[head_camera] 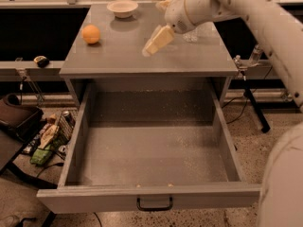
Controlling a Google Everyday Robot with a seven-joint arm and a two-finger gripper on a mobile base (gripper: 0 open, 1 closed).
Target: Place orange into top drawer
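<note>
Gripper (pixel 151 46) hangs over the middle of the cabinet top (pixel 118 56), upper centre of frame, tip angled down-left and well above the surface. It reads as two cream fingers from this side, spread wide open. It holds nothing that I can see. Arm (pixel 246 13) comes in from the upper right and is cut off by the right edge; a big blurred white part of the robot fills the lower right corner.

Orange (pixel 91 34) sits on the cabinet top, upper left, well apart from the gripper and not in the drawer. White bowl (pixel 122 7) is at the back edge, upper centre-left, apart from the orange.

Drawer (pixel 151 197) is pulled fully out below, lower half of frame, speckled floor bare apart from small specks near the front. Black handle (pixel 155 204) is on the front panel.

A clear object (pixel 191 34) behind the arm is mostly hidden; can't identify it. Floor clutter (pixel 47 136) at left is dim and hard to read.
</note>
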